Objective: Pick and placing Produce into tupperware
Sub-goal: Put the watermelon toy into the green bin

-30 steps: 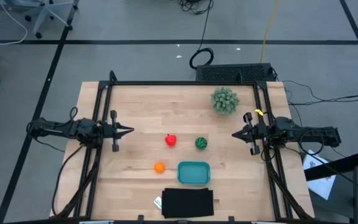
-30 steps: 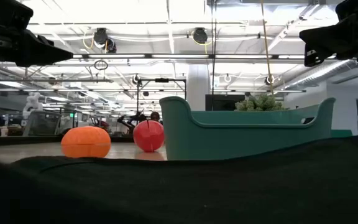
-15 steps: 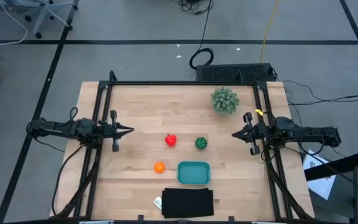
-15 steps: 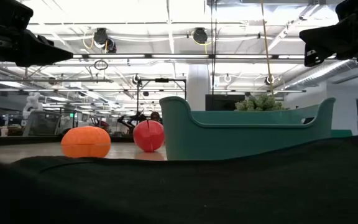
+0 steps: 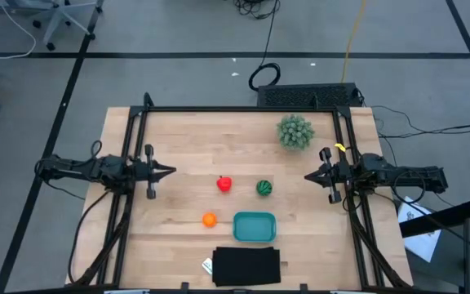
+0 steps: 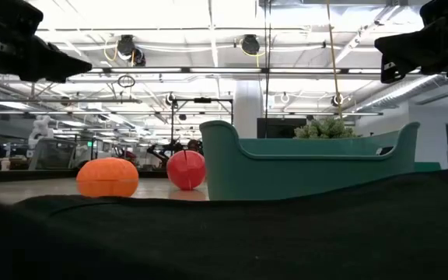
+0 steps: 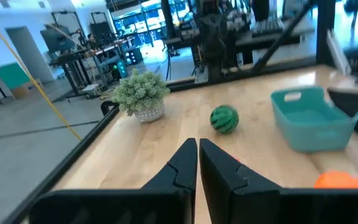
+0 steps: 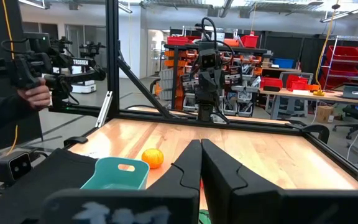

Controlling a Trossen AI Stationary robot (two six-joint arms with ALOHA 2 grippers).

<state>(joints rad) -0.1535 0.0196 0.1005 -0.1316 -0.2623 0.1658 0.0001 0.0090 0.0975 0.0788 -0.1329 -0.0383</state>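
Note:
The red item [image 5: 223,184], the dark green striped item [image 5: 264,188] and the orange ball [image 5: 209,219] rest on the wooden table, each apart from the others. The teal tupperware [image 5: 254,226] stands near the front, just right of the orange ball. My left gripper [image 5: 170,171] hovers shut and empty at the table's left side, pointing toward the produce. My right gripper [image 5: 308,176] hovers shut and empty at the right side, pointing left. The left wrist view shows the green item [image 7: 224,119], the tupperware [image 7: 309,118] and the orange ball [image 7: 339,181].
A fuzzy pale-green plant [image 5: 294,131] stands at the far right of the table. A flat black rectangle [image 5: 246,266] lies at the front edge, just near of the tupperware. A person's hand [image 8: 37,94] holding a device shows beyond the table in the right wrist view.
In the low view my left gripper's tip is still in the same place at that picture's upper left. The produce and tupperware have not moved.

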